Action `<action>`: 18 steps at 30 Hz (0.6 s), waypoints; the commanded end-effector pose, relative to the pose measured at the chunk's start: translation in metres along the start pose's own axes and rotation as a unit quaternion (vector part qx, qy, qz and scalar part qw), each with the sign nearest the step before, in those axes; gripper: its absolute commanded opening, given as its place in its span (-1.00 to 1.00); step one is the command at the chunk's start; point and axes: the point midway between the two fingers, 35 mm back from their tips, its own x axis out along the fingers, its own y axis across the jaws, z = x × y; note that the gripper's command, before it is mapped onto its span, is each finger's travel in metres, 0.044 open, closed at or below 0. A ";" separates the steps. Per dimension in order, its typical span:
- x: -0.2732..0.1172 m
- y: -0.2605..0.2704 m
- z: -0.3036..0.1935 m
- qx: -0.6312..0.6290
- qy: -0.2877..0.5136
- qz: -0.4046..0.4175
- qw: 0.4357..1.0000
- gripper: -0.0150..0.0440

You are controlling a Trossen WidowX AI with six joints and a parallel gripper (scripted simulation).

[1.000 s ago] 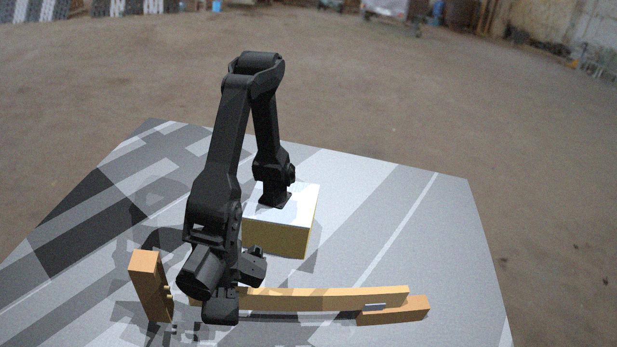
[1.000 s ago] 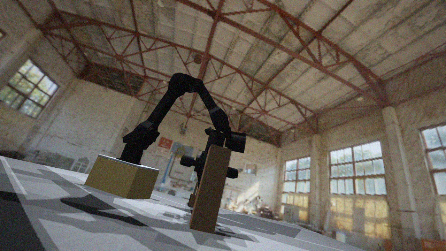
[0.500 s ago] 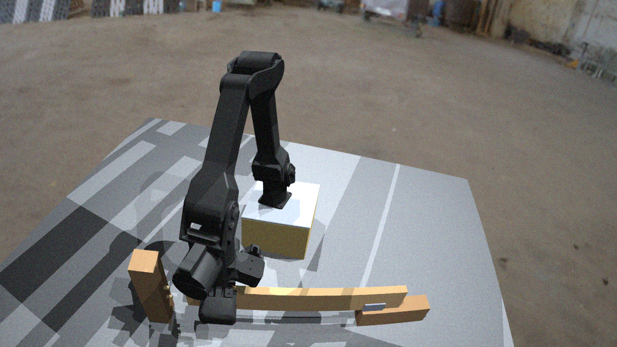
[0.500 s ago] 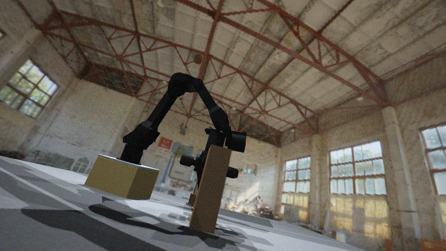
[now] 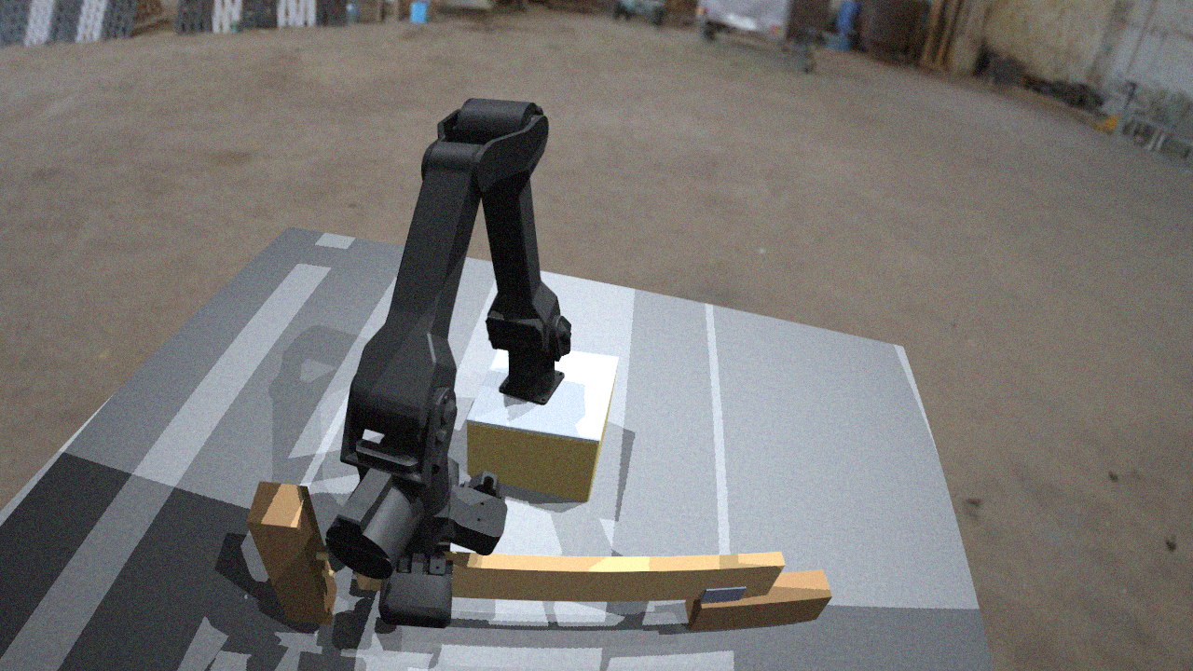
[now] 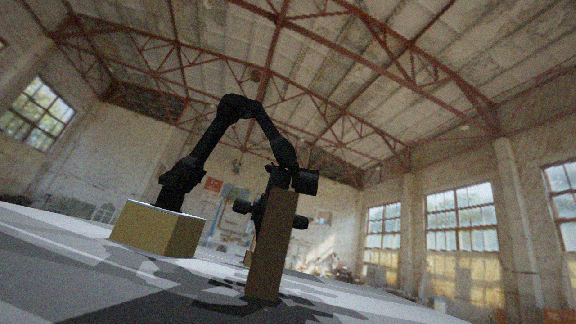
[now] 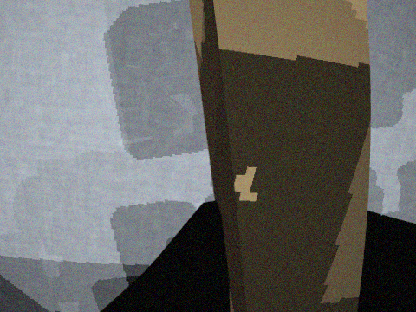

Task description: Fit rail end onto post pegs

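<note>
The wooden rail (image 5: 617,576) (image 7: 295,108) runs roughly level above the table, its far end in the bracket (image 5: 723,595) on the footboard block (image 5: 767,606). The upright post (image 5: 287,559) (image 6: 272,241) stands left of the rail's near end in the top view. A narrow gap shows between them; the pegs are not clearly visible there. My gripper (image 5: 421,580) (image 7: 249,211) is shut on the rail close to its near end, with a black finger on each side. The end holes are hidden. In the exterior view the post hides most of the gripper and rail.
The arm's base stands on a yellow box (image 5: 529,457) (image 6: 157,231) with a white top, behind the rail in the top view. The wrist and its motor housing hang close to the post, just right of it. Shadows cross the table around the post.
</note>
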 end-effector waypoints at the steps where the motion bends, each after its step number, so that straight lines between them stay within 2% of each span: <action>1: -0.002 -0.003 -0.002 -0.001 0.000 -0.003 1.000 -0.49; 18: 0.000 -0.004 -0.007 -0.001 0.001 -0.003 1.000 -0.49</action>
